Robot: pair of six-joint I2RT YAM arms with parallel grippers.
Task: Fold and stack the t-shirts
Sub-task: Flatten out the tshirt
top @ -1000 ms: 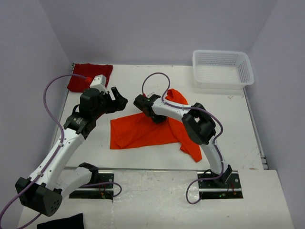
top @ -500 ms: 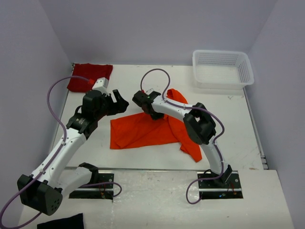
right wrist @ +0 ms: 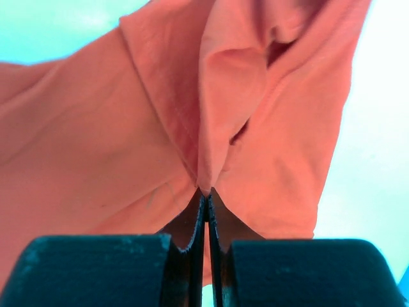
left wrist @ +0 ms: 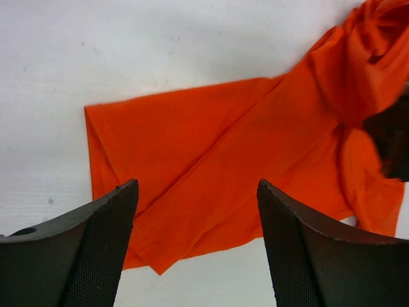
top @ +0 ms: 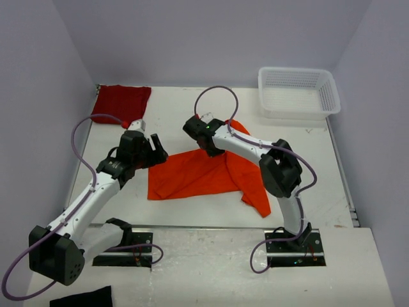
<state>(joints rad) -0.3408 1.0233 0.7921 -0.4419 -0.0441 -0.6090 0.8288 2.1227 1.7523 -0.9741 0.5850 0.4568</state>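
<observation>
The orange t-shirt (top: 198,176) lies partly folded mid-table, with a strip trailing toward the near right. My right gripper (top: 206,146) is shut on a pinched fold of the orange t-shirt (right wrist: 211,121) at its far edge and holds that fold raised. My left gripper (top: 153,150) hovers open just left of the shirt's left end. In the left wrist view the orange t-shirt (left wrist: 223,166) spreads below the wide-apart fingers (left wrist: 96,249). The crimson t-shirt (top: 121,102) lies flat in the far left corner.
A white mesh basket (top: 298,93) stands at the far right corner. A small black cloth (top: 83,298) lies on the near ledge by the left arm's base. The table's right edge (top: 342,173) runs beside bare surface.
The right gripper closed on the shirt's far edge and lifted it slightly away from me. The left gripper came down and nearer, toward the shirt's left end, uncovering the crimson shirt.
</observation>
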